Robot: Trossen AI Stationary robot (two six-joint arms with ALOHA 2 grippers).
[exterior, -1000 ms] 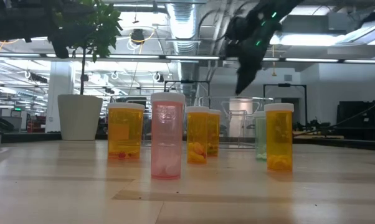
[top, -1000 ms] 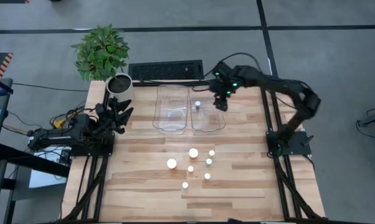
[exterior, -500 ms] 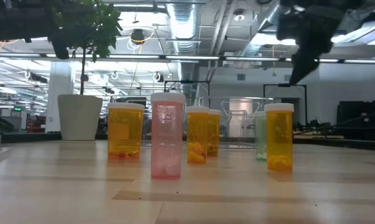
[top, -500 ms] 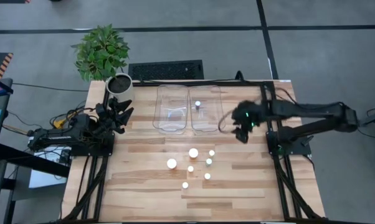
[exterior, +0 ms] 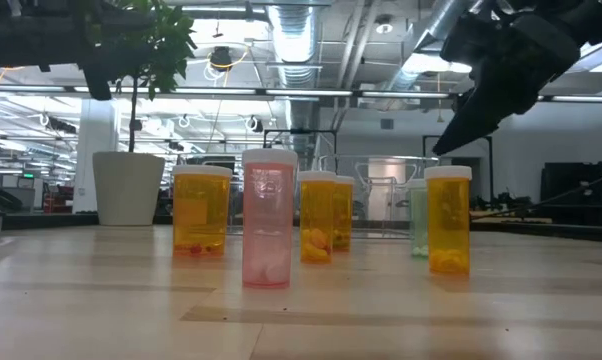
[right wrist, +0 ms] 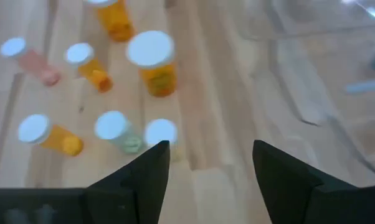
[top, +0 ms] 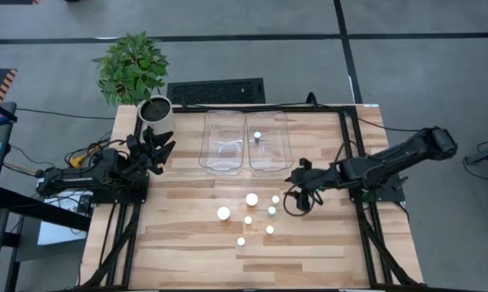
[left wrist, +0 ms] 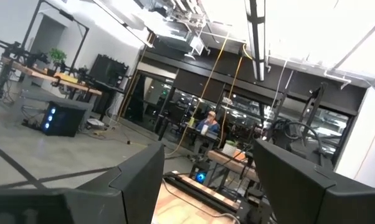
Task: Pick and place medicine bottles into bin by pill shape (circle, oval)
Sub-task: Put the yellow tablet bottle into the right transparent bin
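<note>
Several medicine bottles (top: pixel 251 199) with white caps stand upright in a loose group on the wooden table, orange, pink (exterior: pixel 268 230) and green (exterior: pixel 418 215). One more bottle (top: pixel 258 135) stands in the right of two clear bins (top: pixel 268 158). My right gripper (top: pixel 295 199) hangs open just right of the group and above it, slanting down. In its wrist view the fingers stand apart with nothing between them (right wrist: pixel 206 168), the nearest cap (right wrist: pixel 161 132) beyond their tips. My left gripper (top: pixel 157 146) waits open at the table's left edge (left wrist: pixel 206 186).
The left clear bin (top: pixel 224 154) stands beside the right one at the table's far middle. A white pot with a green plant (top: pixel 156 109) sits at the far left corner. A black grille (top: pixel 216 91) lies beyond the far edge. Bare wood lies near the front edge.
My right gripper has swung from above the right bin out toward the table's right edge, then toward the near edge and down. It now hangs beside the group of bottles, tipped less steeply. The bottles have stayed in place.
</note>
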